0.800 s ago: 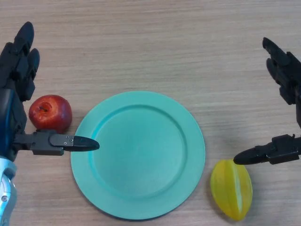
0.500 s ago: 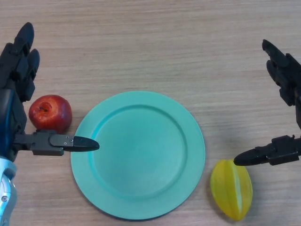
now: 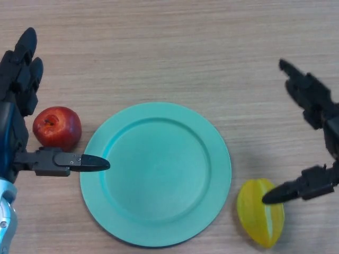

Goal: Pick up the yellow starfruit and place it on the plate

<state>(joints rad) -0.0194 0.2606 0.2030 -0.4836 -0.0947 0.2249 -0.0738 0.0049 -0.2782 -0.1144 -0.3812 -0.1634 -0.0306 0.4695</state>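
While your right hand (image 3: 318, 135) hangs spread open over the ribbed yellow starfruit (image 3: 260, 212), right of the round teal plate (image 3: 155, 173), your left hand (image 3: 21, 127) sits open beside the red apple (image 3: 57, 127).

R hand (image 3: 318, 143) open, thumb over starfruit (image 3: 259, 212) beside plate (image 3: 155, 173).

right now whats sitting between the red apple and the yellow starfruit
In the head view, the teal plate lies between the red apple and the yellow starfruit. The left hand has its thumb reaching over the plate's left rim beside the apple.
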